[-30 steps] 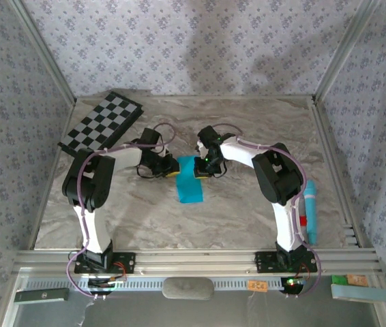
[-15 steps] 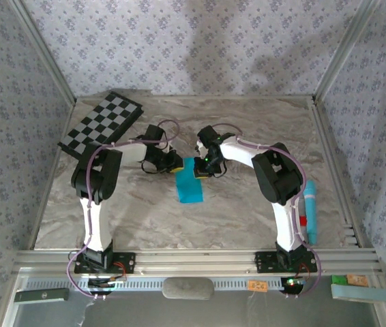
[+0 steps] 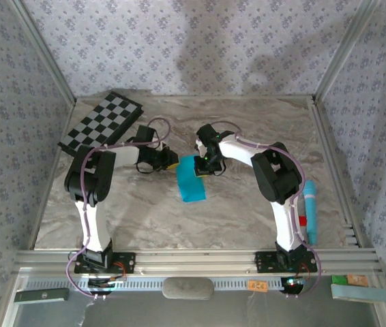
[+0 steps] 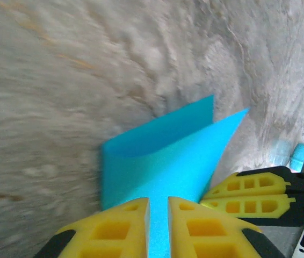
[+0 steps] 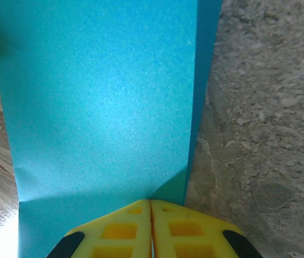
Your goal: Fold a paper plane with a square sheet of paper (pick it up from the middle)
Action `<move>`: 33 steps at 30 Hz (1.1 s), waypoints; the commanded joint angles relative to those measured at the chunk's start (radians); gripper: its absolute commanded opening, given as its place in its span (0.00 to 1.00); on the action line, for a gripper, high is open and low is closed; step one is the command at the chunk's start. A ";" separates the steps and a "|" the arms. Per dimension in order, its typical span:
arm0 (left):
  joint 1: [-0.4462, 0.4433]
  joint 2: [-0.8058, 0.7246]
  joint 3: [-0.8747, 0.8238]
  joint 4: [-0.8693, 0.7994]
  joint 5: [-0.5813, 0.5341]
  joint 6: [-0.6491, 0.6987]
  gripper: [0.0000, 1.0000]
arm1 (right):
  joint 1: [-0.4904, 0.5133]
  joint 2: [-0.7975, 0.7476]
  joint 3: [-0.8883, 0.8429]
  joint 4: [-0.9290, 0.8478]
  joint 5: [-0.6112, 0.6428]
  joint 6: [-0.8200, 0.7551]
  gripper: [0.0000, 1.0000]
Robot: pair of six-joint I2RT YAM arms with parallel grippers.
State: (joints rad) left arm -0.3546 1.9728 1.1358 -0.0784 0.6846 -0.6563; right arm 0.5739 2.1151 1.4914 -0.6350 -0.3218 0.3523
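Paper (image 3: 191, 180) is lying mid-table, between the two grippers, folded into a narrow strip running from far to near. The near end is gaping open, its upper layer raised off the lower one.

Right gripper (image 3: 204, 165) is sitting at the strip's far right corner. In the right wrist view its yellow fingers (image 5: 120, 231) are pressing together with no gap, and the paper is running straight into their tips: clenched on the paper. The left wrist view is showing one layer of the paper lifting off the table, rising to a point at the near end.

Left gripper (image 3: 170, 163) is sitting at the strip's far left edge, just beside it. In the left wrist view its fingers (image 4: 114, 226) are standing almost together, with only a narrow slit between them and blue showing in the slit. Cannot tell whether they are pinching the paper or merely hanging over it.

Checkerboard (image 3: 101, 122) is lying at the far left corner, well apart from the paper. Teal bar (image 3: 310, 204) is lying along the right edge, with a red block (image 3: 303, 220) touching it.
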 commanded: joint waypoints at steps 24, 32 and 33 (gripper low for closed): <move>0.095 -0.042 0.140 -0.176 -0.165 0.067 0.17 | -0.012 0.167 0.032 -0.143 0.219 -0.135 0.10; -0.024 -0.084 0.010 -0.090 -0.079 -0.043 0.17 | -0.012 0.166 0.086 -0.181 0.163 -0.150 0.10; -0.037 -0.072 0.010 -0.086 -0.080 -0.048 0.17 | -0.012 0.166 0.093 -0.186 0.157 -0.158 0.10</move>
State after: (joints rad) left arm -0.3603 1.8866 1.1713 -0.1856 0.5594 -0.6590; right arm 0.5766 2.1738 1.6123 -0.7483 -0.2943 0.2314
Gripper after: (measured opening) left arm 0.171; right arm 0.102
